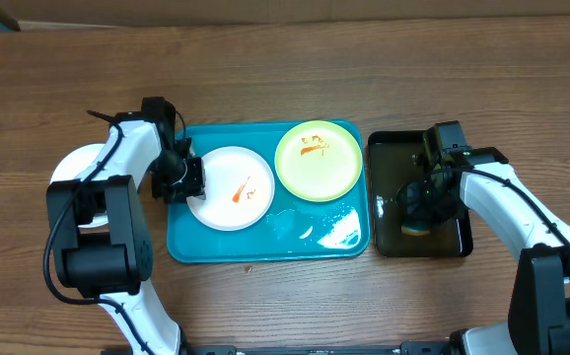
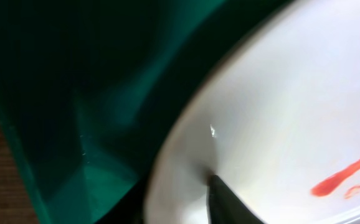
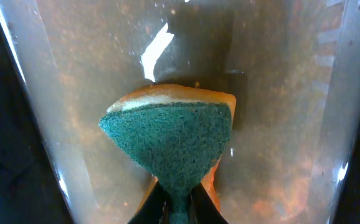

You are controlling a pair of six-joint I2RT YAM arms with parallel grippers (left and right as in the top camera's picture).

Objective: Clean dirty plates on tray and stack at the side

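The white plate [image 1: 231, 187] on the teal tray [image 1: 216, 247] is about to be clamped by the left fingers [image 2: 230, 205], and the sponge [image 3: 170, 140] is clamped by the right fingers [image 3: 206, 211].

Place: robotics lab or test bench
Surface: wood-grain table [image 1: 265, 69]
Rig: two white-and-black robot arms, the left arm [image 1: 132, 148] and the right arm [image 1: 507, 202], at its near edge
Props: teal tray [image 1: 216, 247] and black tray [image 1: 393, 158] side by side
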